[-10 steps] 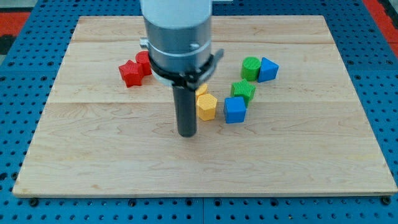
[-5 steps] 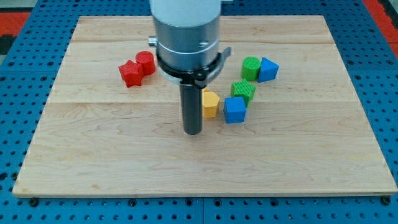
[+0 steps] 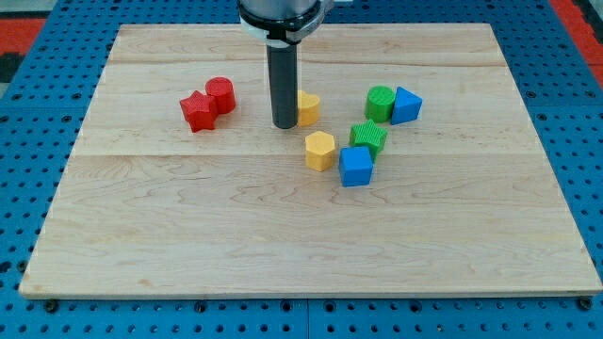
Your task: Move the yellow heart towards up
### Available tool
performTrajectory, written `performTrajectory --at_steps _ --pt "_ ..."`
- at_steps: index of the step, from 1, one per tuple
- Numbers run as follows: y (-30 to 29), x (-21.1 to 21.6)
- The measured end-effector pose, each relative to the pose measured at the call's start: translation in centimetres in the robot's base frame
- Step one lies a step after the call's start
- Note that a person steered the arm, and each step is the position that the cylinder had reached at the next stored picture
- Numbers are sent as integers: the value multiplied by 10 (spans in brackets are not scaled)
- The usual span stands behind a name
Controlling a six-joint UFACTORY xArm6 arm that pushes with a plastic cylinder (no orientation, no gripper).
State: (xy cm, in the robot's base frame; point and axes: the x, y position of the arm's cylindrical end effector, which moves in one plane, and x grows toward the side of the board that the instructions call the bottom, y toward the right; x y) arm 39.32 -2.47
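Note:
A small yellow block (image 3: 308, 107), seemingly the heart, lies just above the board's middle, its left part hidden behind my rod. My tip (image 3: 285, 125) rests on the board at that block's left side, touching it or nearly so. A second yellow block, a hexagon (image 3: 320, 151), lies below and a little to the right of my tip, apart from it.
A red star (image 3: 197, 112) and a red cylinder (image 3: 220, 94) sit together at the left. At the right are a green cylinder (image 3: 381, 101) beside a blue block (image 3: 407, 104), and a green block (image 3: 369, 137) above a blue cube (image 3: 356, 166). The wooden board (image 3: 141, 235) lies on a blue pegboard.
My rod has moved towards the view's top, from below-left of the yellow hexagon to the left side of the upper yellow block, which now shows. Both yellow blocks have shifted towards the view's top.

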Motion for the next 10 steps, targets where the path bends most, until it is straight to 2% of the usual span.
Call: performTrajectory --at_steps 2,4,5,6,7,9,10 --pt "13 17" --pt "10 -16" --pt "10 -16" --pt "47 -15" --pt "54 -26" --pt "14 -29" --pt "55 -28"
